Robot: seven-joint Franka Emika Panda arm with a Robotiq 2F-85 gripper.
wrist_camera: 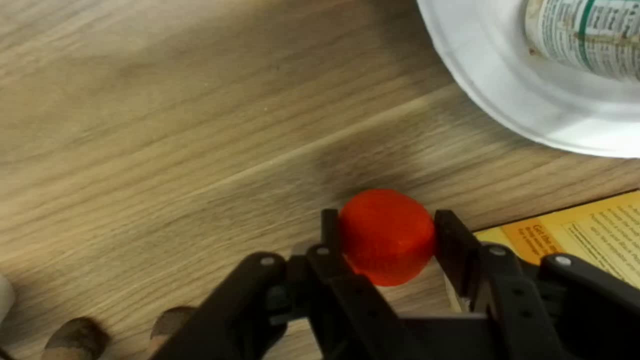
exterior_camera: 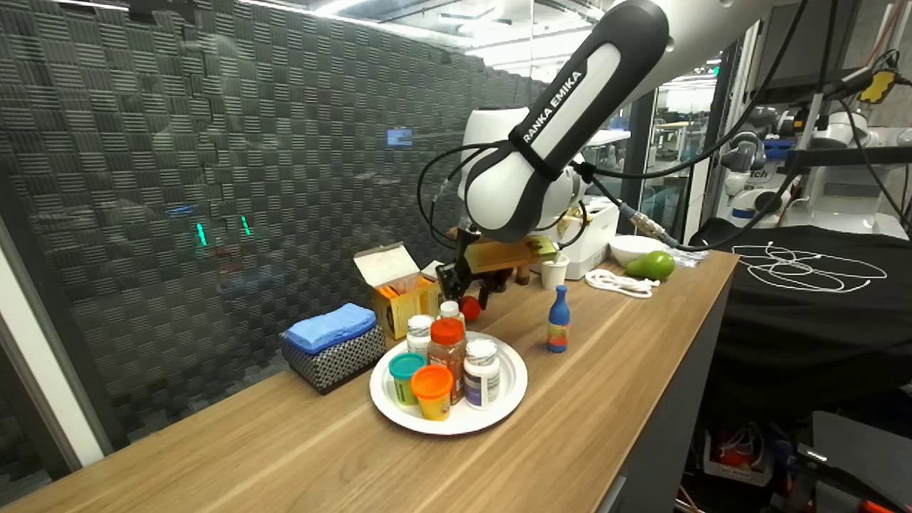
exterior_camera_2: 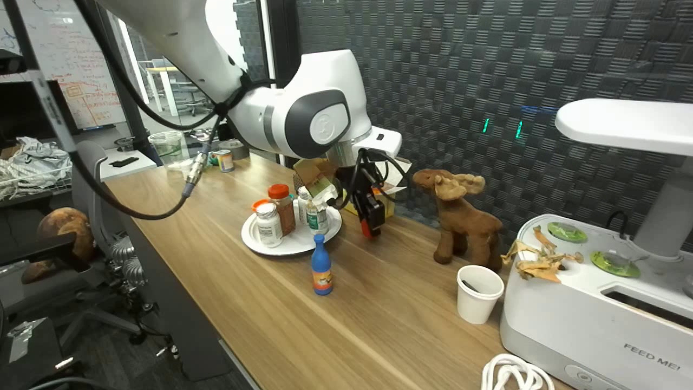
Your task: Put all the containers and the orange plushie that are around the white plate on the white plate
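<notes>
The end effector point(wrist_camera: 387, 225) is clamped on the small orange-red soft plushie point(wrist_camera: 386, 250); in the wrist view the jaws bear against it on both sides. The plushie is outside the rim of the round flat white plate point(exterior_camera: 509, 399), near it, and just beside the open yellow cardboard box point(exterior_camera: 399, 313), which holds orange packets point(exterior_camera: 407, 286). Whether it rests on the wood-grain tabletop point(exterior_camera: 328, 449) or is slightly raised cannot be determined.

Six containers are counted on the plate, all upright and closely grouped: the brown bottle with a red cap point(exterior_camera: 447, 353), the green cup with a teal lid point(exterior_camera: 406, 379), the yellow cup with an orange lid point(exterior_camera: 432, 392), the white bottle with a purple label point(exterior_camera: 482, 377), a further white bottle with a white cap point(exterior_camera: 419, 333), and the white bottle with a green-banded label point(exterior_camera_2: 317, 219). The last named stands on the side of the plate nearest the plushie.

A blue bottle with an orange label point(exterior_camera_2: 322, 268) stands upright on the tabletop, near the plate but off it. A blue cloth point(exterior_camera: 331, 328) lies on a black-and-white patterned box point(exterior_camera: 338, 365) near the plate. A brown antlered plush animal point(exterior_camera_2: 468, 227) stands near a white paper cup point(exterior_camera_2: 476, 309), itself upright with a dark item point(exterior_camera_2: 469, 285) inside.
</notes>
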